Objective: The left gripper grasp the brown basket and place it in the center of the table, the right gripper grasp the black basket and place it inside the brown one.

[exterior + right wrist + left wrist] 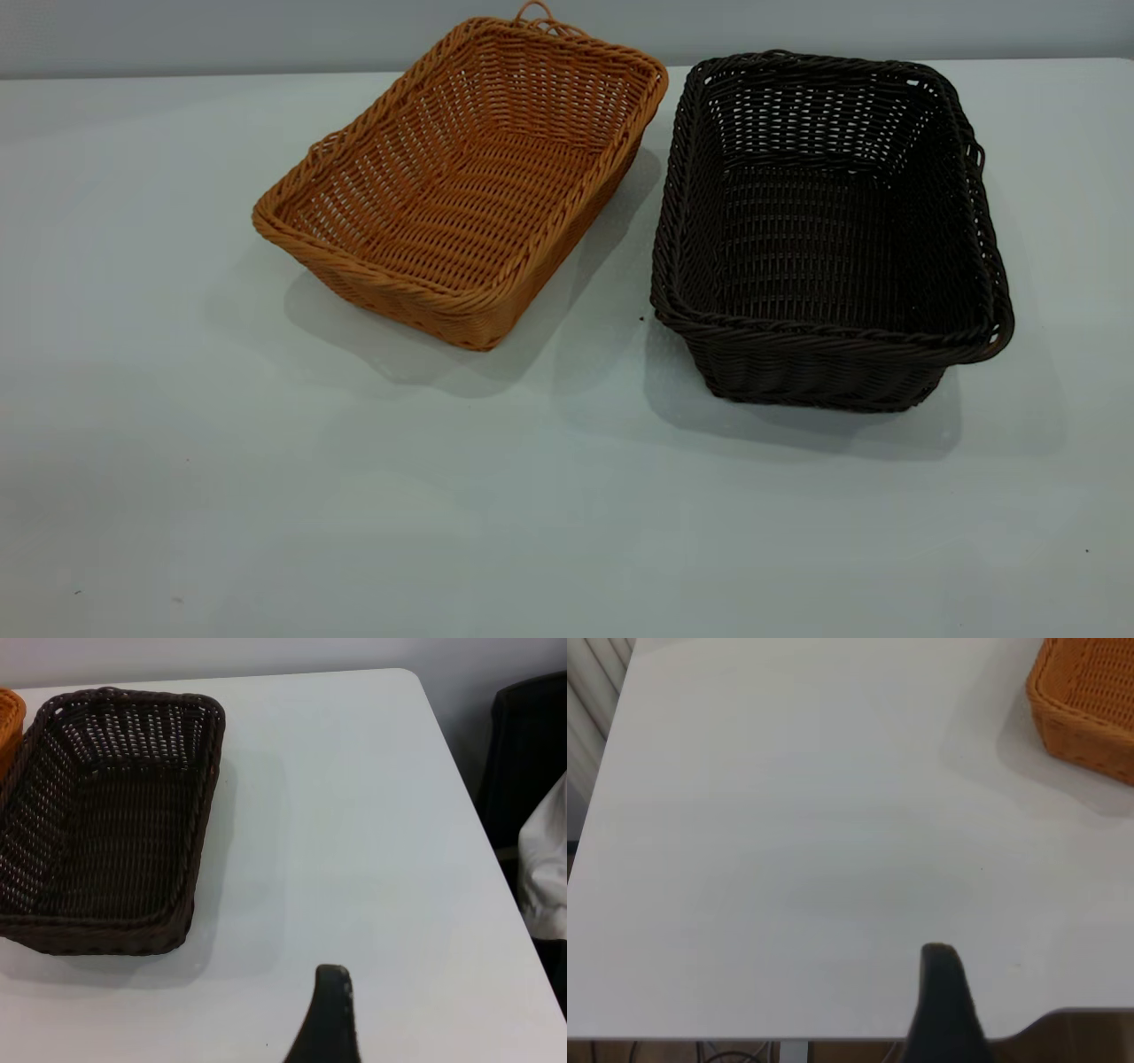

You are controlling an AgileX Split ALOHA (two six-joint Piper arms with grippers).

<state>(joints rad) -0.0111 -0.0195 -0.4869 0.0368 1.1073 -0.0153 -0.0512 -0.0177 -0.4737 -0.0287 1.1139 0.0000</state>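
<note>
The brown basket (465,182) stands on the table (266,496) at the back, left of centre, turned at an angle and empty. The black basket (824,230) stands to its right, a small gap apart, also empty. Neither arm shows in the exterior view. A dark part of my left gripper (948,1010) shows over bare table near the table's edge, far from the brown basket's corner (1090,704). A dark part of my right gripper (330,1019) shows over bare table beside the black basket (106,824), apart from it and holding nothing.
The table's far edge (177,75) meets a grey wall. In the right wrist view the table's side edge (478,842) has a dark chair (532,753) and white cloth (545,859) beyond it. The left wrist view shows the table's edges (602,780).
</note>
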